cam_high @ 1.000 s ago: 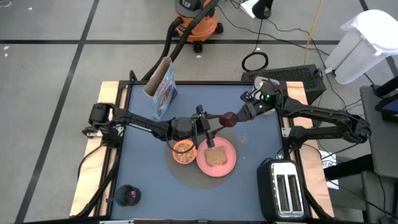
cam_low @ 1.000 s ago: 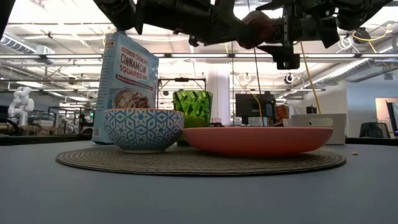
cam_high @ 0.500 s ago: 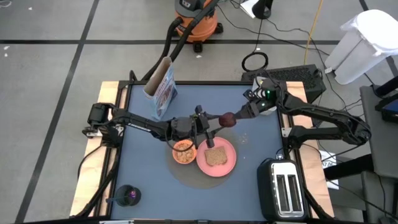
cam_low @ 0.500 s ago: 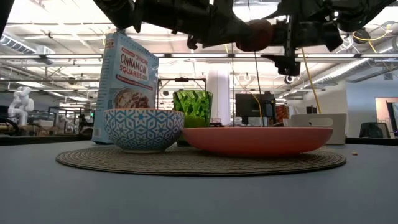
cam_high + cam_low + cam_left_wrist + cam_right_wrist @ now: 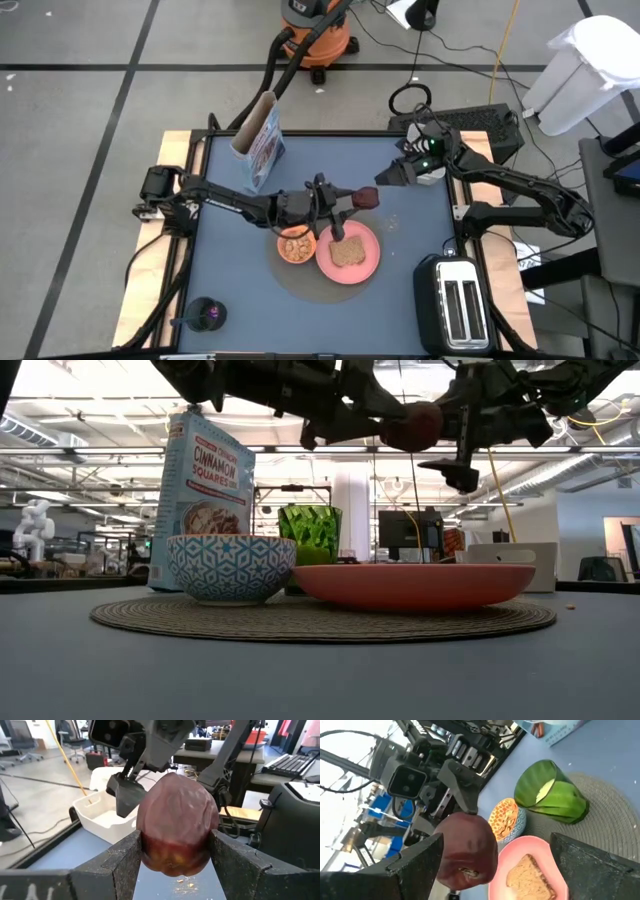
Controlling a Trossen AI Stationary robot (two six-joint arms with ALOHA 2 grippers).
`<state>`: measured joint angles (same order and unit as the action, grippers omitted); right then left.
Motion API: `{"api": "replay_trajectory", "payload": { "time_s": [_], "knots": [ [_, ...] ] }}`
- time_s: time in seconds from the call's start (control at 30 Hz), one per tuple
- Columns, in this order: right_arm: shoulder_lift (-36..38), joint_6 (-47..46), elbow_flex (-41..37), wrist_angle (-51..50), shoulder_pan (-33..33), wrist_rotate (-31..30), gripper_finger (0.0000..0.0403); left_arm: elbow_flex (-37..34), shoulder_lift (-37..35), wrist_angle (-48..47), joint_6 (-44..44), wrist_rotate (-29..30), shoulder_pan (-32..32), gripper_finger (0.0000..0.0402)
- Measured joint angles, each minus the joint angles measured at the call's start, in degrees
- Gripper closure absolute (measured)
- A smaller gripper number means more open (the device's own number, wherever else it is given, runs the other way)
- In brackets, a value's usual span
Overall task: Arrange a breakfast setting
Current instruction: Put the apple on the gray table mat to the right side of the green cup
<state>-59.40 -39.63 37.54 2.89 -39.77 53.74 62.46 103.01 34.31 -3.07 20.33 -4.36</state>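
Observation:
The dark-red fruit (image 5: 367, 198) hangs in the air just beyond the far edge of the pink plate (image 5: 365, 268), which holds the toast slice (image 5: 347, 251). My left gripper (image 5: 355, 202) is shut on the fruit. My right gripper (image 5: 384, 176) is open, just off the fruit on its far-right side. The blue-and-white bowl (image 5: 295, 246) with cereal stands left of the plate on a round mat (image 5: 300, 283). The green cup (image 5: 310, 532) stands behind them; in the high view the left arm hides it. The blue cereal bag (image 5: 262, 146) stands upright at the far left. My left gripper pinches the fruit's two opposite sides (image 5: 150, 851) between its fingers (image 5: 120, 862). The fingers come level from the table's left. The fruit is lifted clear, high above the table (image 5: 412, 425).
A toaster (image 5: 457, 305) stands at the near right corner. A dark round thing with purple on it (image 5: 206, 316) sits at the near left corner. Crumbs lie right of the plate (image 5: 392, 222). The table's near middle is bare (image 5: 330, 325).
My left gripper has stayed nearly still, keeping hold of the fruit. My right gripper, which held the fruit, has let go and drawn back toward the far right. The fruit has stayed in the air, shifting slightly toward the near edge.

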Motion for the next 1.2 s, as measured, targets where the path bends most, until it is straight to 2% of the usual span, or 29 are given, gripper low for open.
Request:
{"api": "replay_trajectory", "payload": {
  "time_s": [0.37, 0.63, 0.7, 0.87, 0.93, 1.1, 1.2],
  "knots": [
    [0.00, 15.18, 0.00, 0.27, -0.30, 0.02, 0.0046, 0.00, 0.01, -0.20, -9.63, 0.10, 0.07, 0.0174],
    [0.00, 18.19, 0.00, 0.35, -0.28, 0.43, 0.0046, 0.00, 0.01, -0.29, -15.59, 0.27, 0.11, 0.0174],
    [0.00, 21.29, 0.00, 0.40, -0.28, 2.20, 0.0046, 0.00, 0.01, -0.29, -16.34, 0.29, 0.11, 0.0174],
    [0.13, 28.89, 0.00, 0.58, -0.23, 11.07, 0.0046, 0.00, 0.01, -0.28, -18.39, 0.29, 0.09, 0.0174],
    [0.13, 31.29, 0.01, 0.74, -0.17, 12.30, 0.0046, 0.00, 0.01, -0.27, -19.04, 0.29, 0.10, 0.0174],
    [0.13, 36.26, 0.02, 2.93, 1.93, 11.66, 0.0046, 0.00, 0.01, -0.24, -19.97, 0.29, 0.11, 0.0174],
    [0.15, 41.19, 0.02, 2.90, 4.78, 6.50, 0.0046, 0.00, 0.01, 0.14, -19.98, 0.29, 0.10, 0.0174]
  ]
}}
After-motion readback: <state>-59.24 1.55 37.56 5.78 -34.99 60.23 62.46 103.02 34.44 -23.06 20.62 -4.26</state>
